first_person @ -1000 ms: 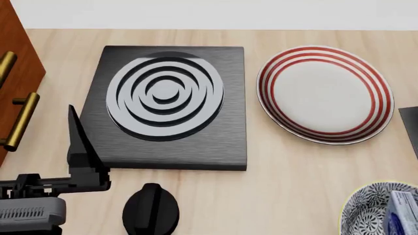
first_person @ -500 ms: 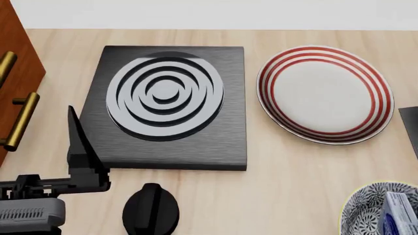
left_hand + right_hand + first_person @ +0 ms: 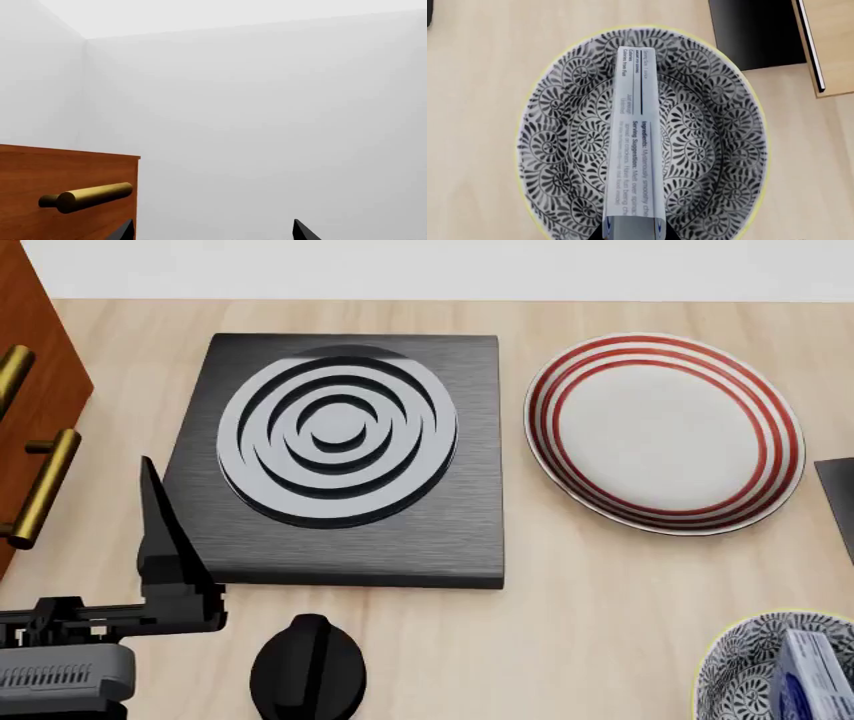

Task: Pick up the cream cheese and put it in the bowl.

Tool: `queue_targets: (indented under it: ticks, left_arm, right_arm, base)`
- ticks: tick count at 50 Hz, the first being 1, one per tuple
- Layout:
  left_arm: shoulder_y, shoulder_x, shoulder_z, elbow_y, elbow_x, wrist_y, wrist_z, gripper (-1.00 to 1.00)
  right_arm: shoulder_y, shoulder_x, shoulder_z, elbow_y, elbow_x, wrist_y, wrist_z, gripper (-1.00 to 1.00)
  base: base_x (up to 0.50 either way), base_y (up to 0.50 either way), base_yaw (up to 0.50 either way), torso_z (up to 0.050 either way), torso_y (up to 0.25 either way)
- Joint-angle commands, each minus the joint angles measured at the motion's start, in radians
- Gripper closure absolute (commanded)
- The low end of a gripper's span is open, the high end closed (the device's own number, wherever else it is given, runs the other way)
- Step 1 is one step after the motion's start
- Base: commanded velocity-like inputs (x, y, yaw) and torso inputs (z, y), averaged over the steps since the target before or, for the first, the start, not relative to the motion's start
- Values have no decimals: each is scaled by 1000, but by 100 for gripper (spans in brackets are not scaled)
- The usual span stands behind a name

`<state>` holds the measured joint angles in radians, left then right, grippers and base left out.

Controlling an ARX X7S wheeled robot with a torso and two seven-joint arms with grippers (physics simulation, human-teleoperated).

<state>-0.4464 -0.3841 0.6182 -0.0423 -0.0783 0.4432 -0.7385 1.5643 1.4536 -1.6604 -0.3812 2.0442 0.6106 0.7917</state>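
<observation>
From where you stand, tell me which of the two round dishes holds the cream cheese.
The black-and-white floral bowl, nearest you on the right. The cream cheese box stands on edge inside it. The flat red-ringed plate farther back holds nothing.

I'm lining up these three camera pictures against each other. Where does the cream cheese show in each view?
Head view: the cream cheese sits at the bottom right corner, inside the bowl, partly cut off by the frame.
Right wrist view: it stands on edge across the middle of the bowl, ingredients text facing the camera.
Left wrist view: not in it; only a wooden cabinet and white walls.
Shared landmark: the bowl's black-and-white pattern, in the head and right wrist views.
</observation>
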Motion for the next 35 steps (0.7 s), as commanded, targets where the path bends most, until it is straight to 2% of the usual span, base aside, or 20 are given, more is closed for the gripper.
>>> queue_targets:
  ticks: [1, 35]
  left_arm:
    - [-1, 0, 1, -1, 0, 1, 0, -100]
    - [3, -3, 4, 3, 5, 1, -4, -100]
  right_arm:
    - [37, -3, 6, 14, -27, -9, -13, 100]
    - [-6, -7, -6, 33, -47, -54, -42, 100]
  base:
    - [0, 0, 0, 0, 0]
    - [0, 0, 0, 0, 0]
